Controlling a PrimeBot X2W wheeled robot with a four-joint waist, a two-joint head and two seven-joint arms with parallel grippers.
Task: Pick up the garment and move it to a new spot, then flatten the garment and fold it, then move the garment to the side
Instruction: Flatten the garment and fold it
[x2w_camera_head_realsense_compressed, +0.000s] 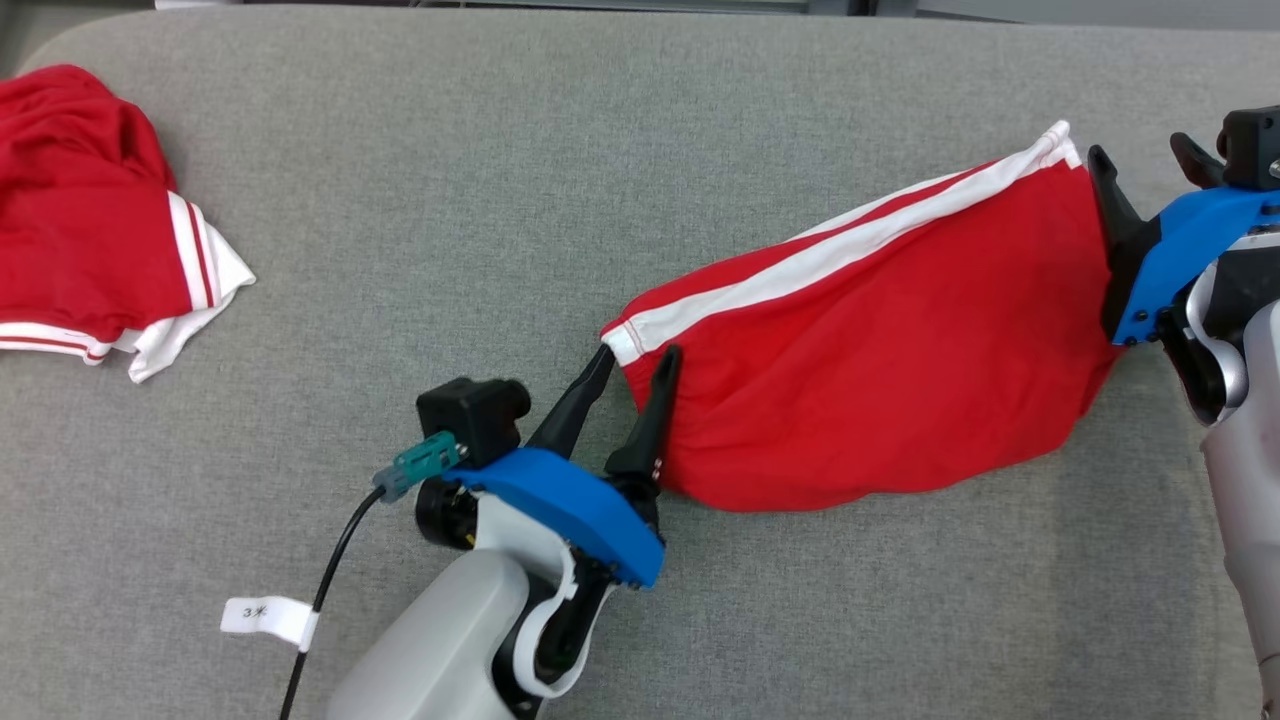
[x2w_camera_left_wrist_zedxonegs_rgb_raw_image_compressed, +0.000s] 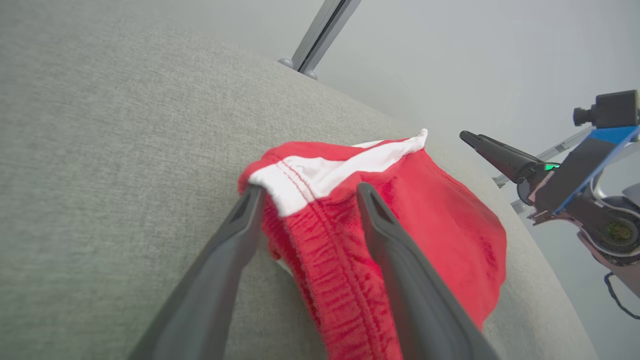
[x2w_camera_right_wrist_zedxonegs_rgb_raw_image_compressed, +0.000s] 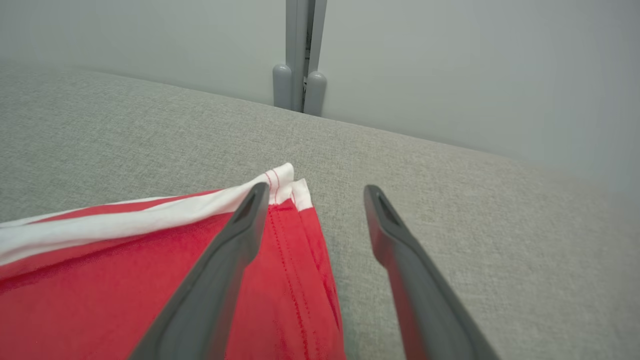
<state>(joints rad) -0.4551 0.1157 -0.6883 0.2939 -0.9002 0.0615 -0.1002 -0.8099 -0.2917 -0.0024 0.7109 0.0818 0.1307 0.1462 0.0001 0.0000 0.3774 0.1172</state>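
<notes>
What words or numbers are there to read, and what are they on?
"3", then a mark too blurred to read: on the white tag wrapped round the black cable.
No writing that I can see on the red garment.

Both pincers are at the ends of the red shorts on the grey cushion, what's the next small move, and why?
Probably draw the left pincer back, still open, from the gathered waistband of the red shorts: its fingers stand open astride that edge, so it is free to come away. The right pincer is also open, with the hem corner at one finger rather than between them.
</notes>
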